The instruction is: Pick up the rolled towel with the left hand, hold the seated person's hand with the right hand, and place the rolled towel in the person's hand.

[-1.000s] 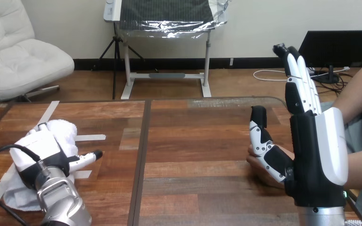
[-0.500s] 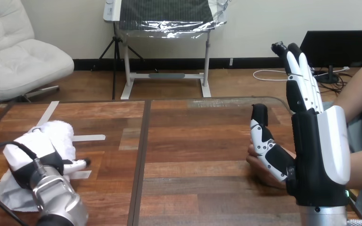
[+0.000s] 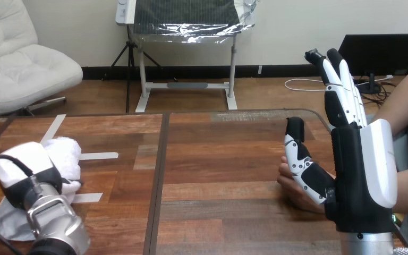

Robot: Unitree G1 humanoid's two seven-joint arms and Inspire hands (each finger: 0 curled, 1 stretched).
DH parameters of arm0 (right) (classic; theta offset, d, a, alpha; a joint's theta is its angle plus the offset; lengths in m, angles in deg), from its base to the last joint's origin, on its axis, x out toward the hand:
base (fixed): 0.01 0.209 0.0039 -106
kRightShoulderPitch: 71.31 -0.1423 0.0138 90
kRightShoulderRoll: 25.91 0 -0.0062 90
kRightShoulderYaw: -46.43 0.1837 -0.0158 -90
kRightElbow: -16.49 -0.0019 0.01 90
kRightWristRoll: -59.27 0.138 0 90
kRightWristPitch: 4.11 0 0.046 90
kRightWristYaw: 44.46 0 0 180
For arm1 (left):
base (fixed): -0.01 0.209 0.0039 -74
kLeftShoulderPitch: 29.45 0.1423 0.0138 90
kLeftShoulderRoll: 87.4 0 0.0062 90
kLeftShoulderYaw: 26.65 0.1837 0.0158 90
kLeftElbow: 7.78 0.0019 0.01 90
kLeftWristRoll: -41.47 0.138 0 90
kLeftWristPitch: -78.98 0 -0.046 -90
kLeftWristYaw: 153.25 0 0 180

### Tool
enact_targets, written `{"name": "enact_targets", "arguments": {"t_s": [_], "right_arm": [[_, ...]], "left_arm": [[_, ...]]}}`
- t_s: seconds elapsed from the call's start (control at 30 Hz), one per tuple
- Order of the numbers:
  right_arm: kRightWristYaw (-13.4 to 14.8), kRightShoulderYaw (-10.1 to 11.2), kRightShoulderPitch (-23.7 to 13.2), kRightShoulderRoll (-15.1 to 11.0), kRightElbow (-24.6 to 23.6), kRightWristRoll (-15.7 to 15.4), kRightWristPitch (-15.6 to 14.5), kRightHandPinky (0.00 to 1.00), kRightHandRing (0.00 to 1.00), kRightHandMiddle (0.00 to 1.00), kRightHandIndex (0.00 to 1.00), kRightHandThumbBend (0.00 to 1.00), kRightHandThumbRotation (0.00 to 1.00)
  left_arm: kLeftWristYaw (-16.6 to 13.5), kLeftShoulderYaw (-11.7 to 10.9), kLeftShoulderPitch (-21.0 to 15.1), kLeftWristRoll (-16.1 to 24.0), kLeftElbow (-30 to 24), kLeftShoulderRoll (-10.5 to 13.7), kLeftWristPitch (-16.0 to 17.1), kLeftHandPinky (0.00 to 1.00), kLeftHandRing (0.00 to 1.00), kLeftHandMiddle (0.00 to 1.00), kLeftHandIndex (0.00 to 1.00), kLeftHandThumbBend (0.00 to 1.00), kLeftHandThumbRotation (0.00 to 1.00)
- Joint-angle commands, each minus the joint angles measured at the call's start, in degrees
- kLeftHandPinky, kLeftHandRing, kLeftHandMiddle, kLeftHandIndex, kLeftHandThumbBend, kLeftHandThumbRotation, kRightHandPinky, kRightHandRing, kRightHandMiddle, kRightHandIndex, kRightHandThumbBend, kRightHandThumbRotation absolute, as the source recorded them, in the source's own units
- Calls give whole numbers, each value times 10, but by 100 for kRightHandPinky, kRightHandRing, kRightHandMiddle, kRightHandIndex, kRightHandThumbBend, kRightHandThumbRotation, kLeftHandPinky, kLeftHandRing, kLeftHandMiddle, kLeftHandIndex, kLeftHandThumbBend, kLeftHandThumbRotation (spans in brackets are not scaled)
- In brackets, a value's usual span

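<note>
White terry-cloth rolled towel (image 3: 66, 154) lies at the brown wooden table's (image 3: 218, 159) left, under the left hand (image 3: 20, 169); I cannot tell whether it grips. The person's hand (image 3: 289, 189) waits well apart rightward, beside the open, upright right hand (image 3: 358, 180).

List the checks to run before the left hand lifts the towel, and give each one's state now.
1. Contact of left hand with white rolled terry towel: ok, the hand sits on it.
2. Grip of left hand on the towel: cannot tell, the hand's back hides it.
3. Towel off the brown wooden table: not ok, it lies on the table.
4. Hold of right hand on the person's hand: not ok, its fingers stand straight and upright.
5. Person's hand near the right hand: ok, it lies by the thumb.
</note>
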Motion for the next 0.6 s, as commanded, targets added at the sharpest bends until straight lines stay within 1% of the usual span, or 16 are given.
{"name": "enact_targets", "arguments": {"t_s": [0.0, 0.2, 0.33, 0.5, 0.57], "right_arm": [[-3, 5, -21, -1, -24, 4, 3, 100, 100, 100, 93, 8, 0], [-4, 5, -20, 1, -26, 2, -1, 100, 100, 100, 92, 8, 0], [-3, 6, -18, 2, -29, -5, -4, 100, 100, 100, 91, 9, 0], [-4, 6, -18, 2, -29, -2, -4, 100, 100, 100, 90, 10, 0], [-5, 6, -17, 2, -30, -1, -4, 100, 100, 100, 90, 10, 0]], "left_arm": [[5, 4, 22, -21, 37, -12, 10, 41, 43, 47, 65, 75, 12], [3, 8, 22, -29, 40, -12, 15, 43, 44, 49, 63, 75, 6], [-5, 7, 24, -33, 43, -13, 21, 43, 45, 49, 63, 75, 3], [-9, 8, 24, -38, 42, -13, 24, 43, 44, 48, 63, 75, 2], [-19, 9, 25, -36, 44, -14, 25, 42, 43, 48, 62, 76, 2]]}}
